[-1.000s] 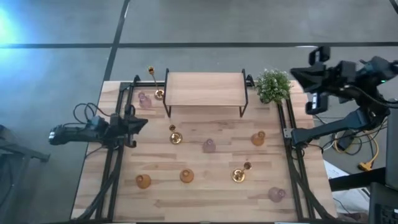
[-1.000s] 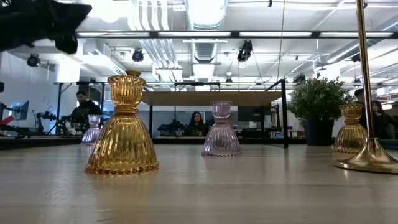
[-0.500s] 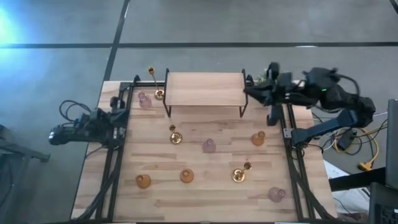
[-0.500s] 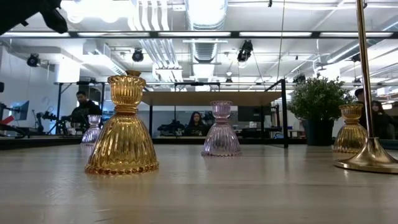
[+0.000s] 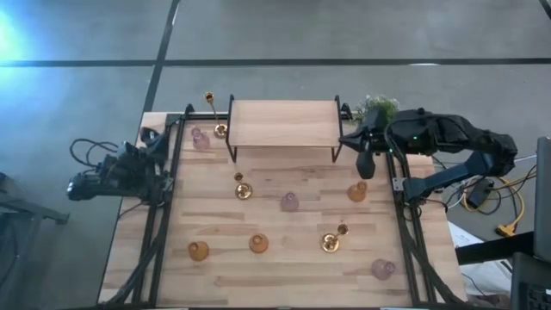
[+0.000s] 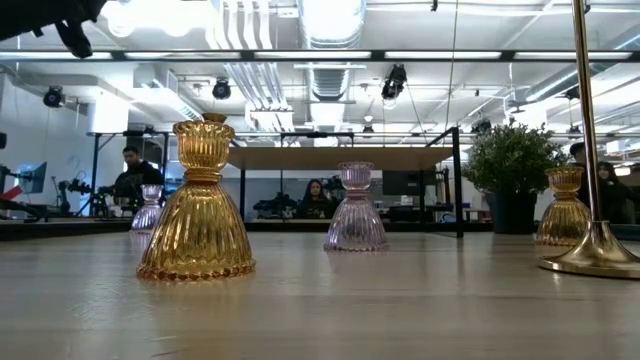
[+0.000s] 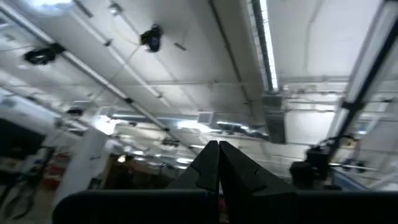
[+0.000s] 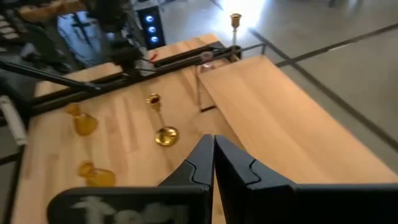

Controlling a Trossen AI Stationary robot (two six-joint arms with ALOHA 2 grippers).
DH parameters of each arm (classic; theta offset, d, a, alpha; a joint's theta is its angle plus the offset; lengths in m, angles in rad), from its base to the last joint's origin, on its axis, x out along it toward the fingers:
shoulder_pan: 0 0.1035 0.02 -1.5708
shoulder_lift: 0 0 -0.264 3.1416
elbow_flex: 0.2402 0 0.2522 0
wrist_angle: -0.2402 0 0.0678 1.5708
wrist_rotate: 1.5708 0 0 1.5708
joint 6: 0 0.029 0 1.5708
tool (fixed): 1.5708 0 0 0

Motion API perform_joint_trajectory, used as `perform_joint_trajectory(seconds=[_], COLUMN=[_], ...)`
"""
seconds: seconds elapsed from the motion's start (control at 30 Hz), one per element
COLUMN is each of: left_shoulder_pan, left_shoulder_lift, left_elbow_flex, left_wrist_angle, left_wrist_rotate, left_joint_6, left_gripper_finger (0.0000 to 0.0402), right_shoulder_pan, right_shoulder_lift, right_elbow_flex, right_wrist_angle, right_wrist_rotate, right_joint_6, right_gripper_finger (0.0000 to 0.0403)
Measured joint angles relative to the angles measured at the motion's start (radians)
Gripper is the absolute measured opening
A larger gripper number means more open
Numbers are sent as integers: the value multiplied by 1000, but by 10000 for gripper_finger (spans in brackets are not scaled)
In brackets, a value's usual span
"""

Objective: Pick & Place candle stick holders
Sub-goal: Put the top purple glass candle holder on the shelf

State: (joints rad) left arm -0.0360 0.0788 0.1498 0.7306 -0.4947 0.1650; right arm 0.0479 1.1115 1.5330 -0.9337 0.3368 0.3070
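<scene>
Several candle stick holders stand upright on their bases on the wooden table (image 5: pixel 284 275): gold candlesticks (image 5: pixel 242 189) (image 5: pixel 330 243) (image 5: pixel 219 129), pink glass ones (image 5: pixel 290 201) (image 5: pixel 382 269) (image 5: pixel 200 138), and amber ones (image 5: pixel 357 191) (image 5: pixel 258 244) (image 5: pixel 199 251). My right gripper (image 8: pixel 214 152) is shut and empty, in the air by the shelf's right end (image 5: pixel 351 142), above and beyond the far-right amber holder. My left gripper (image 7: pixel 217 163) is shut and empty at the table's left edge (image 5: pixel 153 148), tipped up toward the ceiling.
A low wooden shelf (image 5: pixel 284 123) on dark legs stands at the far middle. A green potted plant (image 5: pixel 379 108) stands at the far right, partly under my right arm. Dark frame rails (image 5: pixel 164 215) run along both side edges. People sit beyond the table (image 6: pixel 316 197).
My right gripper has swung from beyond the table's far-right corner toward the left, over the plant, to the shelf's right end, and has come lower. My left gripper has drawn back toward the table's left edge and tipped upward. No holder has moved.
</scene>
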Motion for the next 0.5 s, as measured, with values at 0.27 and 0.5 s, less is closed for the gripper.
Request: perform_joint_trajectory(seconds=[0.27,0.5], left_shoulder_pan=[2,7], left_shoulder_lift=[239,441], left_elbow_flex=[322,559], left_wrist_angle=[-481,-725], left_wrist_rotate=[-105,-276], left_joint_6=[34,57], left_gripper_finger=[12,14], right_shoulder_pan=[0,0], right_shoulder_lift=[-38,-62], right_elbow_flex=[0,-10], right_wrist_angle=[-3,-6], right_wrist_rotate=[153,172], right_joint_6=[-97,-124], right_gripper_finger=[8,8])
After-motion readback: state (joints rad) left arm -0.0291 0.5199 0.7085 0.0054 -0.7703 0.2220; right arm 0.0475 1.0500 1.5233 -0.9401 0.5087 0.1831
